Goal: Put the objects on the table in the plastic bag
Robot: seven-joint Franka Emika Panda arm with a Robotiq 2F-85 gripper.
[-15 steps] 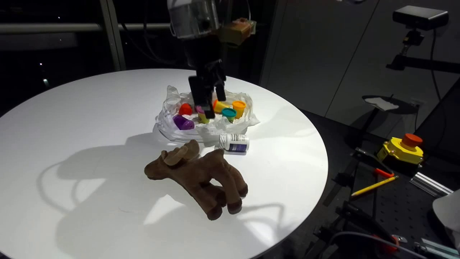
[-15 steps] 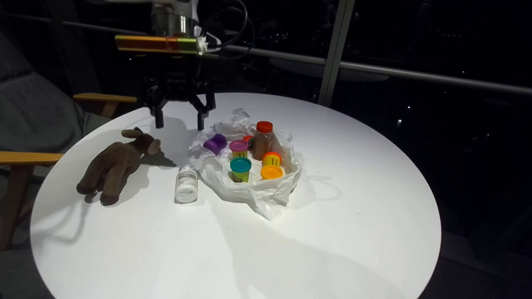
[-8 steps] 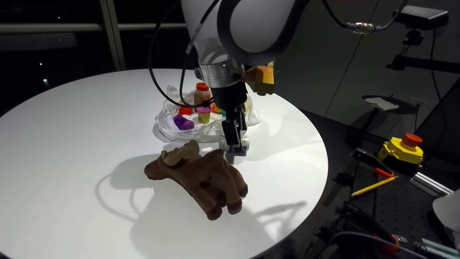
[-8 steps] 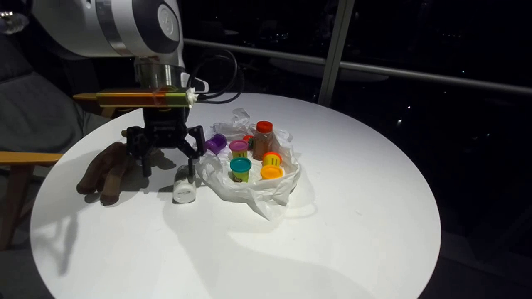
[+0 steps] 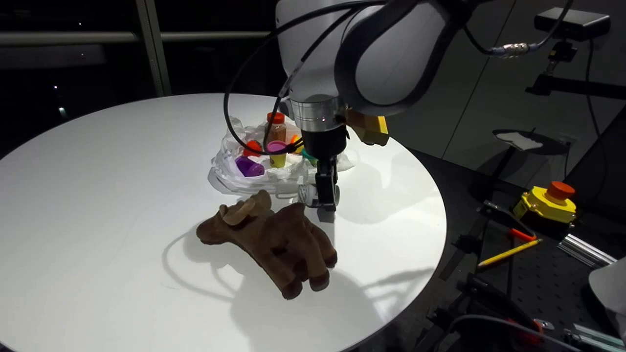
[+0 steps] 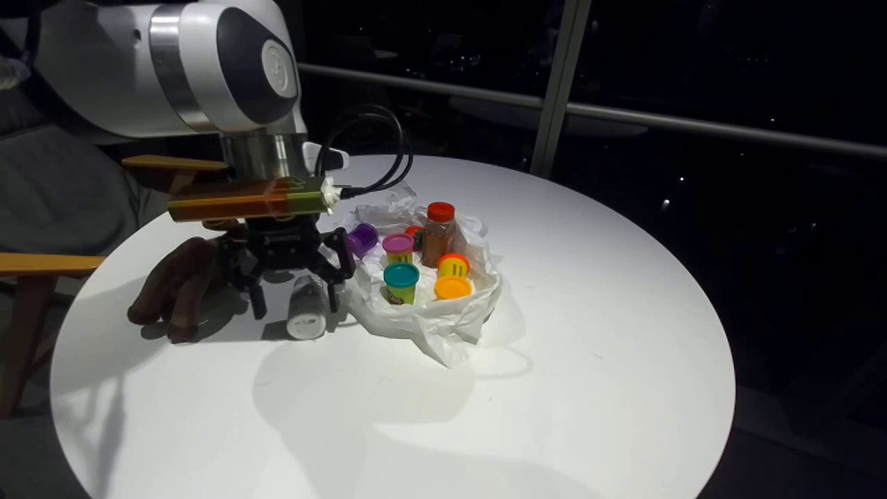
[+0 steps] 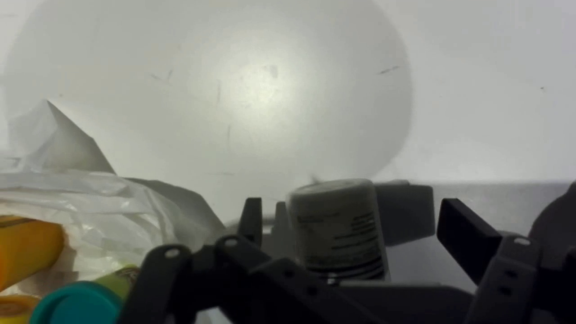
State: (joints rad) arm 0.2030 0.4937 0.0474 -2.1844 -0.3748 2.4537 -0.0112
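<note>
White bottle (image 6: 307,312), long axis level, lies base foremost in an exterior view, empty pincer (image 6: 296,309) spread wide.

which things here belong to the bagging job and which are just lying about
For the job: gripper, bag, table, plush, bottle, jar, red piece, purple tub, pink-lidded tub, teal-lidded tub, yellow tub, orange tub

Not part of it: pencil, stop button, metal bar, chair
</note>
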